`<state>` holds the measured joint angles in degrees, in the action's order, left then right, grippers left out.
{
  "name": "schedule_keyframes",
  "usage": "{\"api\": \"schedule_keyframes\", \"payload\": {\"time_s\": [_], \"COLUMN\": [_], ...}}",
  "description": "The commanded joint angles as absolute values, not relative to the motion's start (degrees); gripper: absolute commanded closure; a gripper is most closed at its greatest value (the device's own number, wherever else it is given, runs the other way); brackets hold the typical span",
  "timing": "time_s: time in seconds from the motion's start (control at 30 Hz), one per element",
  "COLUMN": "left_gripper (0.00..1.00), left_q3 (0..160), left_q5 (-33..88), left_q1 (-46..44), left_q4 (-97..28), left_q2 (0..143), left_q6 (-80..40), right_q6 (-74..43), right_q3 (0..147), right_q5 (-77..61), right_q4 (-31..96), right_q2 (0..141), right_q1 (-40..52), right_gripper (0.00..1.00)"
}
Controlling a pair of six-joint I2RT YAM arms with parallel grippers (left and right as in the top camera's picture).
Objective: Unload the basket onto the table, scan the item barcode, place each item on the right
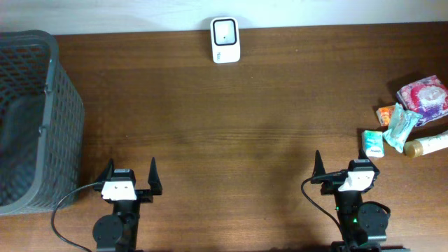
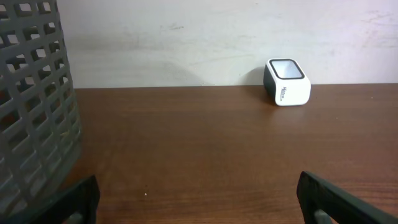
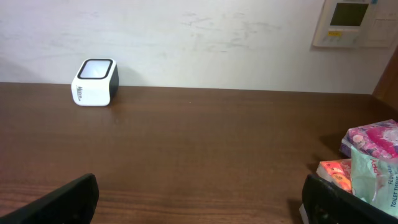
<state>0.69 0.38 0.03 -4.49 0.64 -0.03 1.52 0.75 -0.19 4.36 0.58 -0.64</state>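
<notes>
Both arms sit at near edge; left gripper (image 1: 130,176) and right gripper (image 1: 342,168) jaws wide apart, nothing held. Items heaped at right edge: pink packet (image 1: 423,94), teal tissue pack (image 1: 401,124), small green pack (image 1: 373,143), yellowish bottle (image 1: 427,144); green pack just beside right gripper. Scanner (image 1: 225,40) far centre by wall; white box w/ dark window on top. Grey mesh basket (image 1: 28,119) at left. Imo right arm should take green pack, it's nearest; grip by edges, keep printed faces uncovered; no barcode visible yet, so expect to rotate it over the window.
</notes>
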Motion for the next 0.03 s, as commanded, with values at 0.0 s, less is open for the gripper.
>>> {"api": "schedule_keyframes", "payload": {"time_s": [0.0], "left_gripper": [0.01], "left_q3": [0.5], "left_q5": [0.2], "left_q1": [0.2], "left_q4": [-4.8], "left_q2": [0.3], "left_q6": [-0.4], "right_q6": [1.5], "right_q3": [0.3], "right_q5": [0.5], "right_q4": [4.6], "right_q2": [0.2], "right_q1": [0.0], "right_gripper": [0.01]}}
